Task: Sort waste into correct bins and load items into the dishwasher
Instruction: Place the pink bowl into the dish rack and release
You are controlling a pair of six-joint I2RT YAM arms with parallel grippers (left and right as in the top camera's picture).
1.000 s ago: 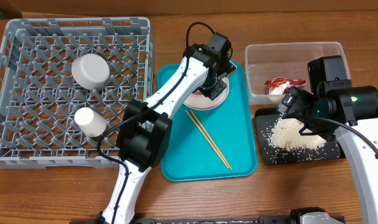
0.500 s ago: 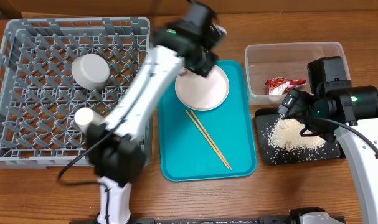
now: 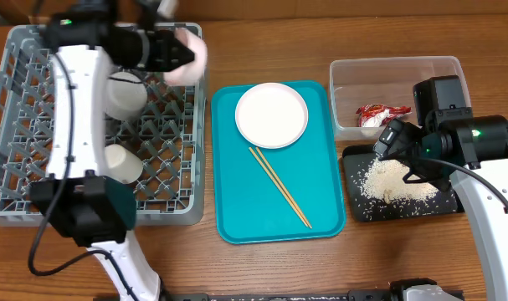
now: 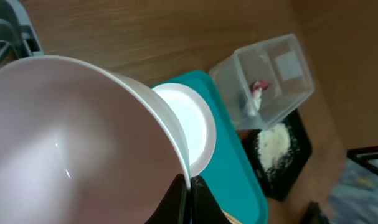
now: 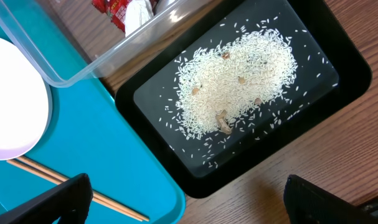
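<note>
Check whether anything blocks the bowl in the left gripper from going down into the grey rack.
Nothing visible does. The left gripper holds the bowl above the back right corner of the rack, where the grid looks bare. The other bowl and the cup already inside sit further left.

Left arm [image 3: 69, 109] spans rack [image 3: 166, 213]; bowl and cup [image 3: 122, 164] block rack's left-centre; teal tray's [image 3: 245, 209] lower-left bare.

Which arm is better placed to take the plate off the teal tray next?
Probably the right. The right gripper is open and empty above the black tray, beside the teal tray with the plate. The left gripper is over the rack, shut on a bowl.
</note>
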